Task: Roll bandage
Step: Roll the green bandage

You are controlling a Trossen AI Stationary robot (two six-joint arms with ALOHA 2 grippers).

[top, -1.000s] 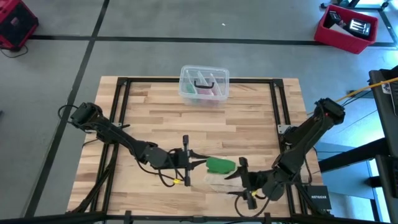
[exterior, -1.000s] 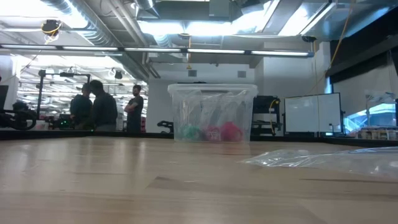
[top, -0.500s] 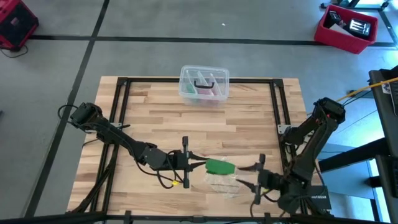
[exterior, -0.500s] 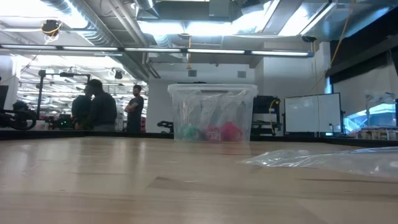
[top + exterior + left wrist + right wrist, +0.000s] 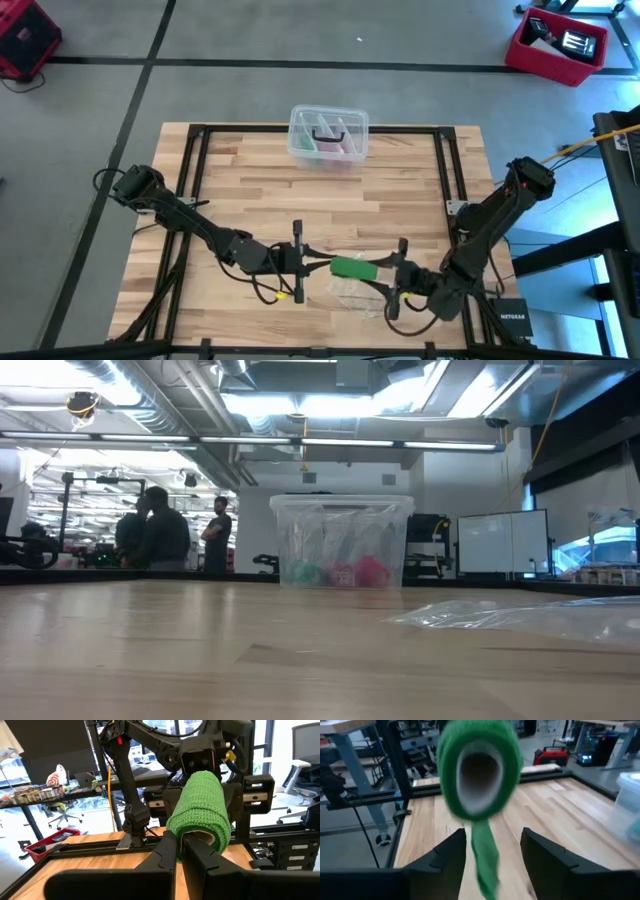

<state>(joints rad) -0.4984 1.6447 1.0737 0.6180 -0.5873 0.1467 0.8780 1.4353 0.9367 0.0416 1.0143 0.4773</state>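
The left hand pinches the bandage roll's rim; the right hand, fingers apart, holds nothing. It should take the hanging tail squarely, keeping it taut.

Bandage: bright green elastic fabric, wound into a short cylinder with a hollow, pale-lined core. It is held up above the counter, near the front edge, its axis roughly horizontal. A loose tail of the same green fabric hangs down from the roll.
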